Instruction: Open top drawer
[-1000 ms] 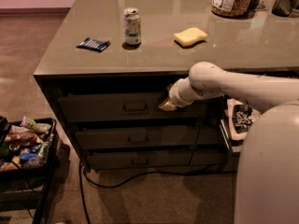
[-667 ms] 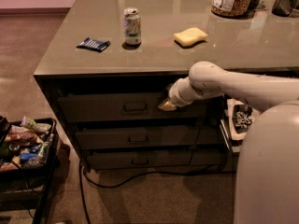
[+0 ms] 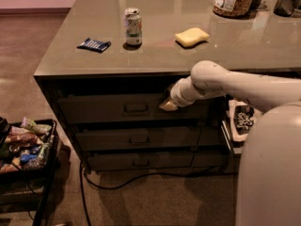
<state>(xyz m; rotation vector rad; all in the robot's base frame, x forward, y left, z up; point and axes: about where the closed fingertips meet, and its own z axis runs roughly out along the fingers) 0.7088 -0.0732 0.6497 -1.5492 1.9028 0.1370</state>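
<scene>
While my gripper (image 3: 168,105) sits at the front of the top drawer (image 3: 101,109), just right of its pull handle (image 3: 136,108), I cannot tell whether it is wide or narrow. The drawer lies directly under the desk (image 3: 155,55) edge and looks about flush with the lower drawers (image 3: 108,138), so I judge it is not yet opened and the whole pull is left to do.

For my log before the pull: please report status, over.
Status: claw at top drawer front, right of handle. Drawer looks closed. No obstacle seen.
</scene>
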